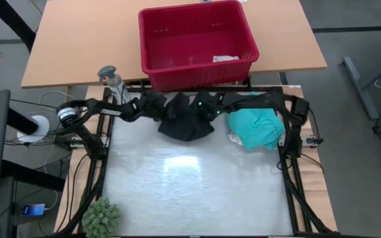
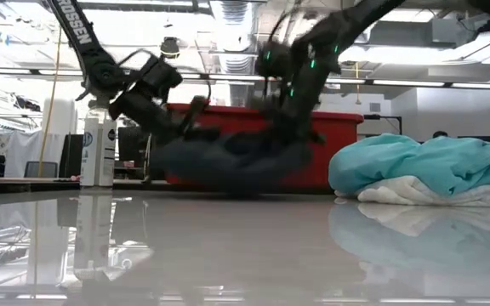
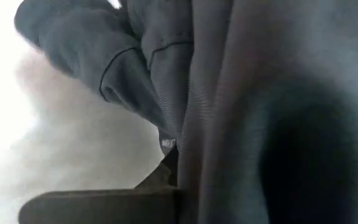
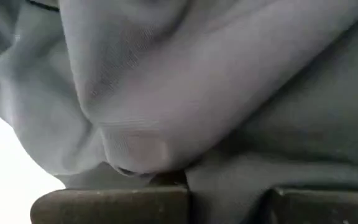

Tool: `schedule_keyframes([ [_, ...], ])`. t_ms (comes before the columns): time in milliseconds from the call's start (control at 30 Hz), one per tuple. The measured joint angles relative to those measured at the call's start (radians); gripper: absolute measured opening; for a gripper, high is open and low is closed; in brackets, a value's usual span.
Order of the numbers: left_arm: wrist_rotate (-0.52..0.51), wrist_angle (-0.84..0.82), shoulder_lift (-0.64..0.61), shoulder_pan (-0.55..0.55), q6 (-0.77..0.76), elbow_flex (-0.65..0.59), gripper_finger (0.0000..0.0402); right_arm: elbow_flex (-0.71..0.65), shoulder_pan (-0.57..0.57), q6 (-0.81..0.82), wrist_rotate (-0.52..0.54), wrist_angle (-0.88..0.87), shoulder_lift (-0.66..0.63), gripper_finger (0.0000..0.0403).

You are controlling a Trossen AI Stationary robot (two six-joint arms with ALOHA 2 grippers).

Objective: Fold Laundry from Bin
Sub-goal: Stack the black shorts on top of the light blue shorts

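Observation:
A black garment (image 1: 184,120) is bunched at the table's far middle, between my two grippers, and shows blurred in the low view (image 2: 228,161). My left gripper (image 1: 152,106) is shut on its left end and my right gripper (image 1: 208,109) on its right end. A turquoise shirt (image 1: 256,125) lies heaped at the far right on top of a white piece (image 1: 234,139). The red bin (image 1: 197,66) stands beyond the table's far edge with a small pale piece (image 1: 225,59) inside. My left gripper holds a bunched fold of the black garment (image 3: 166,106), several layers, at its left end. One finger (image 3: 98,205) shows and the cloth hides the other. The garment sags between the grippers, its lower part low over the table (image 2: 228,183). My right gripper holds the black garment's right end, with a thick fold of cloth (image 4: 142,149) bulging between its two fingers (image 4: 110,205). The cloth fills the view and hides how many layers are caught. The arm reaches in from the table's right side.
A spray bottle (image 1: 111,79) stands at the far left corner, close to my left arm. A small green plant (image 1: 101,218) sits at the near left corner. The shiny table top (image 1: 197,185) stretches toward the near edge.

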Motion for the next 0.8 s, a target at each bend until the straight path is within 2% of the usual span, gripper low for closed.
schedule_keyframes([
  [233, -0.023, -0.013, -0.040, -0.048, -0.036, 0.180, 0.0017, 0.061, -0.004, 0.017, 0.131, -0.229, -0.200, 0.0041],
  [400, -0.058, -0.175, -0.009, -0.076, 0.073, 0.393, 0.0016, 0.066, 0.008, 0.099, 0.282, -0.455, -0.338, 0.0041],
  [533, -0.072, -0.289, 0.086, -0.098, 0.159, 0.575, 0.0016, 0.067, 0.034, 0.218, 0.370, -0.595, -0.415, 0.0041],
  [667, 0.016, -0.296, 0.234, -0.110, 0.163, 0.762, 0.0016, 0.066, 0.105, 0.403, 0.478, -0.741, -0.455, 0.0041],
  [800, 0.138, -0.324, 0.416, -0.116, 0.153, 1.005, 0.0016, 0.066, 0.179, 0.609, 0.542, -0.956, -0.466, 0.0041],
])
